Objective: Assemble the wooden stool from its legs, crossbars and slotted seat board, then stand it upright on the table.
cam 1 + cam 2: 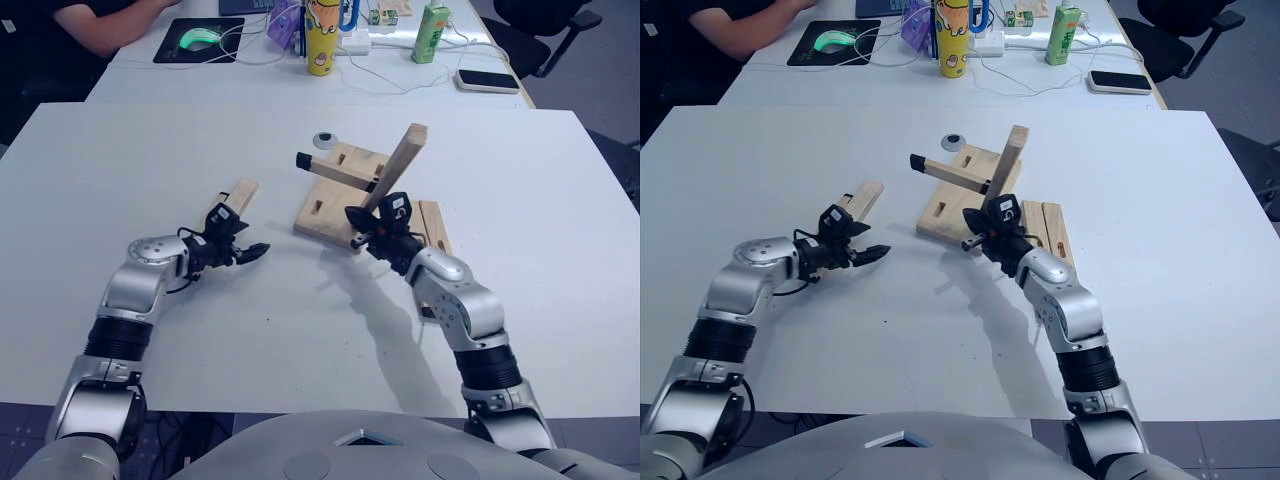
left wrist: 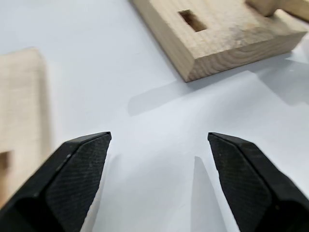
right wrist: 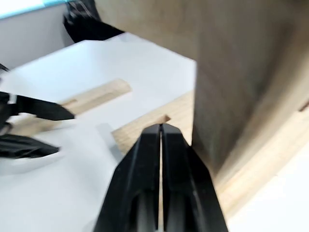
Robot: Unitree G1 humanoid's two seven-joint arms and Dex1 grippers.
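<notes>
While the right gripper [image 3: 160,133]—fingers pressed together—meets the tilted pale wooden leg [image 1: 400,165], square it over the slotted wooden seat board [image 1: 330,224]; left gripper [image 2: 159,145] spread wide.

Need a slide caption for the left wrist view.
Open left end effector over the white table, slotted seat board just ahead.

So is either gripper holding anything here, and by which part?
Nothing is held. The left gripper is open over the table; the right gripper is shut empty, and the tilted leg stands beside it, not in its grip.
</notes>
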